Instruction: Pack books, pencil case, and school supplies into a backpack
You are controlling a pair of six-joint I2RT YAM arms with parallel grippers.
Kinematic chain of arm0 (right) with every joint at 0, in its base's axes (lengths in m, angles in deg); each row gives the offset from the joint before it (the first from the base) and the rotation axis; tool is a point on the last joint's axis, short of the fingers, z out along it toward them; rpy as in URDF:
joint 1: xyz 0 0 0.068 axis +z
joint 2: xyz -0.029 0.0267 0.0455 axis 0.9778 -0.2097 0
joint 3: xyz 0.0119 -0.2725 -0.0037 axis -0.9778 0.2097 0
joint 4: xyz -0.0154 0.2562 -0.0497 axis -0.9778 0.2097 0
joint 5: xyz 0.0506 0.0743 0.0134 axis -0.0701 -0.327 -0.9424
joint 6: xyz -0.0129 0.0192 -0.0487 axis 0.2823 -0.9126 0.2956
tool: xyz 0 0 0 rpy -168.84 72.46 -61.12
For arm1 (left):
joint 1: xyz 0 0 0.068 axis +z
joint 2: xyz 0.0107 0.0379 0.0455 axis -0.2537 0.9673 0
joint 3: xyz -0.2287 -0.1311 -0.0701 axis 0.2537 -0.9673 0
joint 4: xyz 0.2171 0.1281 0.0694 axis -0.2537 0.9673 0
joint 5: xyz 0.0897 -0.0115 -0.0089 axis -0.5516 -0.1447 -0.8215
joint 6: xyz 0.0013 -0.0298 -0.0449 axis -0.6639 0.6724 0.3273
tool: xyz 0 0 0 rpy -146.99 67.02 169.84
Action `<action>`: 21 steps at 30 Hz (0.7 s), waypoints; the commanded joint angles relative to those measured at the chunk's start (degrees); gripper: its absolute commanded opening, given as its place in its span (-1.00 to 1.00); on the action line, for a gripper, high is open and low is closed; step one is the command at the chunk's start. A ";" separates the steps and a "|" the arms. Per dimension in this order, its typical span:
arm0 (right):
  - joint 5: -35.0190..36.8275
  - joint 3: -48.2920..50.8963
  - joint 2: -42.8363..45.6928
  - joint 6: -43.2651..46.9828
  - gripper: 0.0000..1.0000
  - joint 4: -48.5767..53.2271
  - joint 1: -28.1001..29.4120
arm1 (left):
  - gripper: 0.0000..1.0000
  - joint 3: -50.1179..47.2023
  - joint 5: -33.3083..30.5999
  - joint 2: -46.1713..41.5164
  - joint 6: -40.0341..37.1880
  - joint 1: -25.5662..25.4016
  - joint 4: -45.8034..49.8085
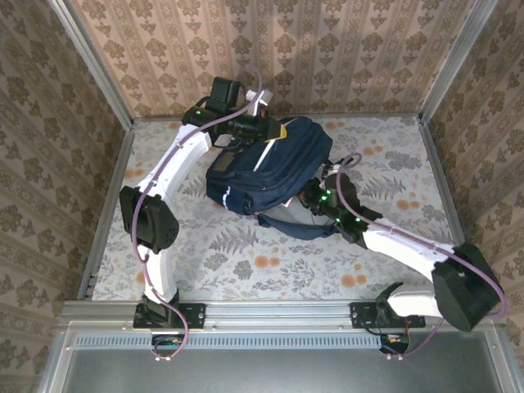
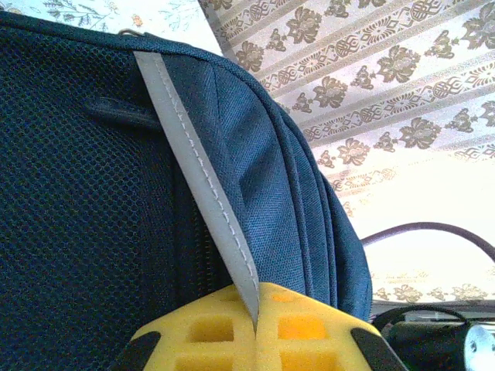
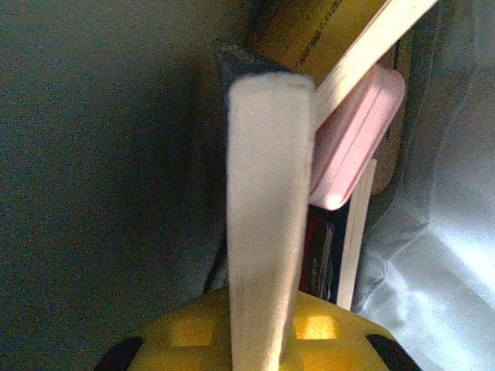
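Backpack [image 1: 262, 172] lying mid-counter [image 1: 393, 155], with 2 arms working at it. Left tool [image 2: 255, 328] is pinching the grey-white stripe [image 2: 193, 178] on the navy fabric, its fingers closed together on it. Right tool [image 3: 259, 344] is reaching inside and clamping a dark navy book [image 3: 267, 193] by its page edge. A pink box [image 3: 356, 139] and a yellow book [image 3: 302, 31] are leaning just beyond it.

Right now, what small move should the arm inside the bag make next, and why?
Probably slide the book deeper, then release: the right gripper holds it inside the backpack beside the pink box, while the left gripper pinches the backpack's grey stripe.
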 commanded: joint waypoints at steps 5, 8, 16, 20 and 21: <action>8.05 -11.04 -18.26 0.34 -1.00 -14.68 2.72 | -1.00 4.88 8.60 -2.57 7.28 -0.87 -13.65; 0.83 -19.13 -29.38 -0.72 -0.91 -22.43 1.69 | -1.00 5.64 8.97 -1.80 8.90 -0.89 -15.23; -12.90 -27.31 -35.58 2.39 0.27 -21.78 0.65 | -1.00 6.08 8.13 -0.63 8.99 1.71 -14.32; -12.52 -22.61 -26.51 11.43 0.49 -11.67 0.47 | -1.00 4.06 7.62 -1.35 8.82 2.32 -14.53; -11.71 -21.24 -23.76 13.56 0.54 -8.64 0.47 | -1.00 3.64 7.47 -1.46 8.79 2.32 -14.65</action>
